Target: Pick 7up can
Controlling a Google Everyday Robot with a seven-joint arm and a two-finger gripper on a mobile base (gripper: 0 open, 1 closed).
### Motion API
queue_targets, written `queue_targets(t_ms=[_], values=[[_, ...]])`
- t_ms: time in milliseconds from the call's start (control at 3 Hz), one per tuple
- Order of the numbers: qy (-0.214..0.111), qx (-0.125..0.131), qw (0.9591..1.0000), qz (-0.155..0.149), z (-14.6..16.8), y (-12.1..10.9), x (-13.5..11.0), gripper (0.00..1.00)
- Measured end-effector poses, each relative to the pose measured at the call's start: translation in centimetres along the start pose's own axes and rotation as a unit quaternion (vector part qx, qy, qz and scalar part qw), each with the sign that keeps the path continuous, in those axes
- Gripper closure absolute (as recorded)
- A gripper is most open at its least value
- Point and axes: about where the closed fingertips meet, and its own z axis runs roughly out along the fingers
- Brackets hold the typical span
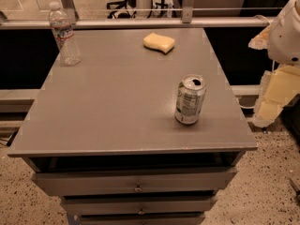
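The 7up can (190, 100) stands free on the grey counter (117, 107), in its right front part, close to the right edge and nearer the front edge than the back. Nothing touches it. It is upright, with its long axis vertical. The pull-tab top faces up and looks to be open, and the white fine-print panel is turned toward the front of the counter. The end effector (272, 97) hangs off the counter at the far right of the view, beside the counter's right edge and apart from the can. It is fully open, and it clearly does not have the can. The main risk, as I judge it, is a sideways approach from the right. A light and possibly empty can would tip or skid at the first glancing contact, and once on its side it could roll toward the nearby front or right edge and fall. A grasp set too high at the tapered rim could slip off, and a hard squeeze on the thin wall could dent it. The water bottle (64, 34) at the back left and the yellow sponge (159, 42) near the back are well apart from the can and unlikely to interfere.
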Motion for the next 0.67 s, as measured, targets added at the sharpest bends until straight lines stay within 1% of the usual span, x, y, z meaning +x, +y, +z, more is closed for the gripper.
queue_targets(t_ms=[333,667], values=[[0.0,0.0,1.0,0.0,0.0,0.0,0.0,0.0],[-0.021,-0.005,0.9998,-0.001,1.1,-0.2,-0.6,0.0]])
